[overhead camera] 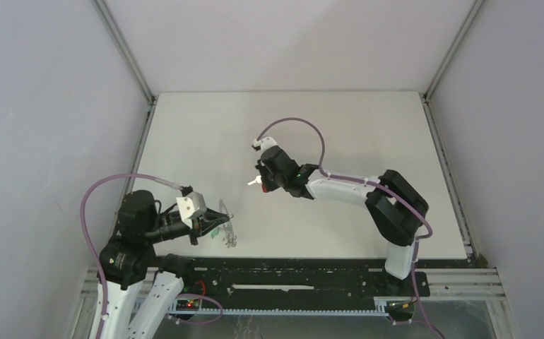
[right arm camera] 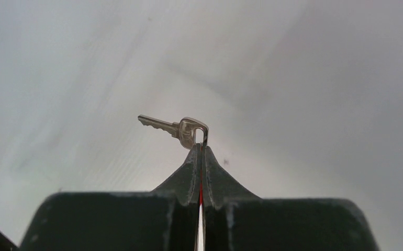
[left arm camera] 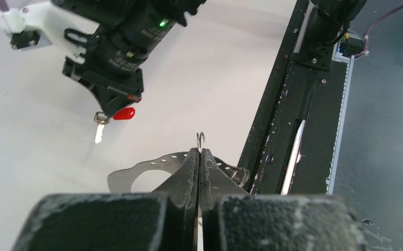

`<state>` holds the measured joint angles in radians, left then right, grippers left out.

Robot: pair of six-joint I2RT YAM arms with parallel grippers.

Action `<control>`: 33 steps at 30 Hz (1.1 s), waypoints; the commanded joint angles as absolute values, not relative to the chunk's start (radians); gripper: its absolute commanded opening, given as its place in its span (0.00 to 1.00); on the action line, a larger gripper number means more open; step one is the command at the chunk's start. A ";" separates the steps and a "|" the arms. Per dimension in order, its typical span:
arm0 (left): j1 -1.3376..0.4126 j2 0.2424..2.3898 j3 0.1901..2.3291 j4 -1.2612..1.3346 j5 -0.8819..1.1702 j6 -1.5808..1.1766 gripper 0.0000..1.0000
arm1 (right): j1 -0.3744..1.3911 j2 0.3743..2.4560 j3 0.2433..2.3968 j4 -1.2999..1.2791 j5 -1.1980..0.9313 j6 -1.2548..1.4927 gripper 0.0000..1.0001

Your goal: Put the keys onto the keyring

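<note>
My left gripper [overhead camera: 217, 224] [left arm camera: 200, 152] is shut on the keyring, near the table's front left edge. A thin wire hook of the keyring [left arm camera: 201, 138] sticks up past the fingertips. A flat silver piece with small holes [left arm camera: 136, 170] hangs below the fingers, and a wire loop [overhead camera: 231, 239] dangles there. A green bit, seemingly the green key [overhead camera: 215, 231], sits by these fingers. My right gripper [overhead camera: 260, 181] [right arm camera: 200, 148] is shut on a silver key over the table's middle. Its silver blade [right arm camera: 160, 124] [left arm camera: 99, 134] pokes out, and a red tag [left arm camera: 123, 113] shows beside the fingers.
A black rail [overhead camera: 290, 272] [left arm camera: 293, 130] runs along the near edge of the white table [overhead camera: 205, 127], just on the near side of my left gripper. Grey walls enclose the table on three sides. The two grippers are a short gap apart.
</note>
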<state>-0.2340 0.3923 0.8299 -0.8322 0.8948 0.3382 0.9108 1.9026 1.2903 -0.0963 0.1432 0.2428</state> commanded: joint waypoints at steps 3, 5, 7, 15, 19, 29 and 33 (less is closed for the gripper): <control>-0.226 0.393 0.821 -0.797 0.909 0.334 0.00 | 0.943 1.704 1.097 -0.013 0.161 0.215 0.00; -0.226 0.400 0.818 -0.789 0.911 0.332 0.00 | 0.957 1.640 1.033 0.013 0.157 0.209 0.00; -0.225 0.405 0.815 -0.779 0.910 0.330 0.00 | 0.970 1.592 0.988 0.017 0.154 0.201 0.00; -0.227 0.422 0.823 -0.761 0.919 0.322 0.00 | 0.991 1.542 0.877 -0.060 0.127 0.230 0.01; -0.227 0.420 0.824 -0.761 0.916 0.321 0.00 | 1.005 1.551 0.830 -0.033 0.135 0.244 0.02; -0.227 0.411 0.817 -0.754 0.922 0.308 0.00 | 1.005 1.524 0.805 -0.026 0.165 0.238 0.28; -0.227 0.412 0.824 -0.741 0.925 0.293 0.00 | 1.003 1.417 0.807 -0.060 0.227 0.224 0.40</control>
<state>-0.2340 0.4149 0.8299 -0.7937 0.8967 0.3283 1.0000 1.5505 0.7990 -0.0540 0.1505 0.2333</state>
